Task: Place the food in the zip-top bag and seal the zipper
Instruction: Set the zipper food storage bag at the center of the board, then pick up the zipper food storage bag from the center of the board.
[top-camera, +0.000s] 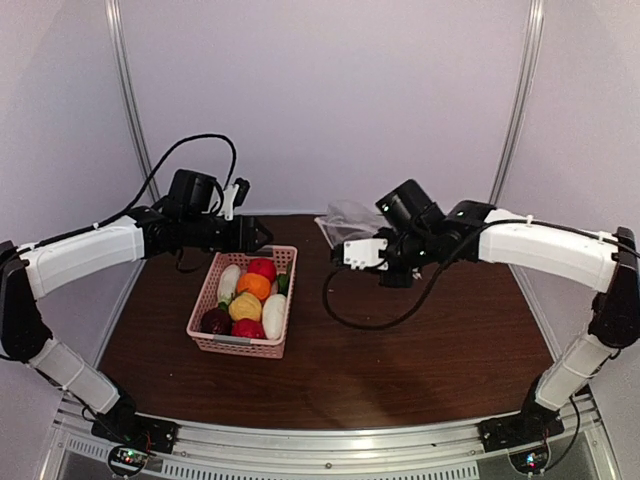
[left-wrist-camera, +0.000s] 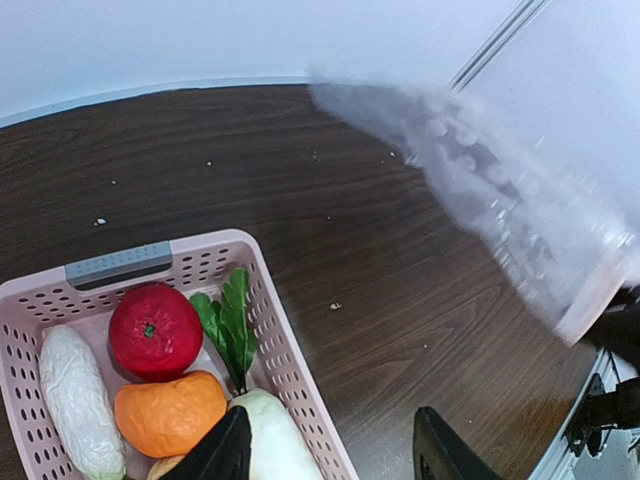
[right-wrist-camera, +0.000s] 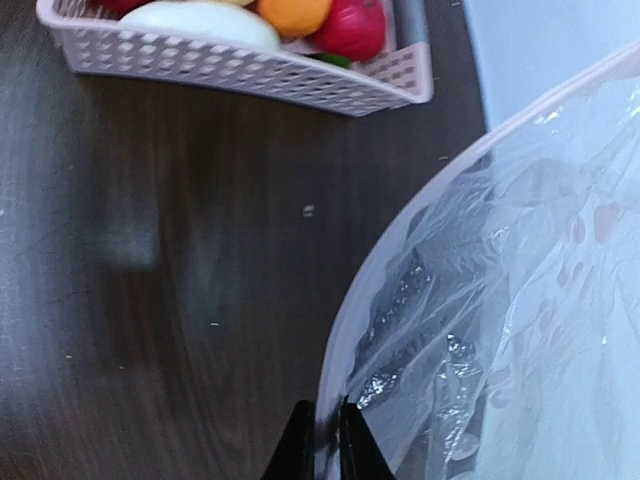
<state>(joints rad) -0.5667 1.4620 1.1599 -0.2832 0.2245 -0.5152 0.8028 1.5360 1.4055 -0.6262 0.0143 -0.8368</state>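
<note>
The left gripper (top-camera: 262, 234) hangs over the far end of the basket (top-camera: 238, 345), its jaws spread wide with nothing between them. The food (top-camera: 248, 296) lies heaped in that basket, just below the gripper and toward the near side, so the left arm looks the nearer one for a pick. The basket's long axis runs far to near on the table (top-camera: 420, 350). The right gripper (right-wrist-camera: 325, 447) is pinched tight on the pale edge of the bag (right-wrist-camera: 500, 300), which hangs above the far side of the table, to the right of the basket and apart from it.

The top view hides the right fingertips behind the wrist; only the right wrist view shows the pinch. The left wrist view picks out the radish (left-wrist-camera: 270, 440) beneath one finger, leaves pointing away, with the bag a blur off to the right. No view shows whether the bag's mouth is open.
</note>
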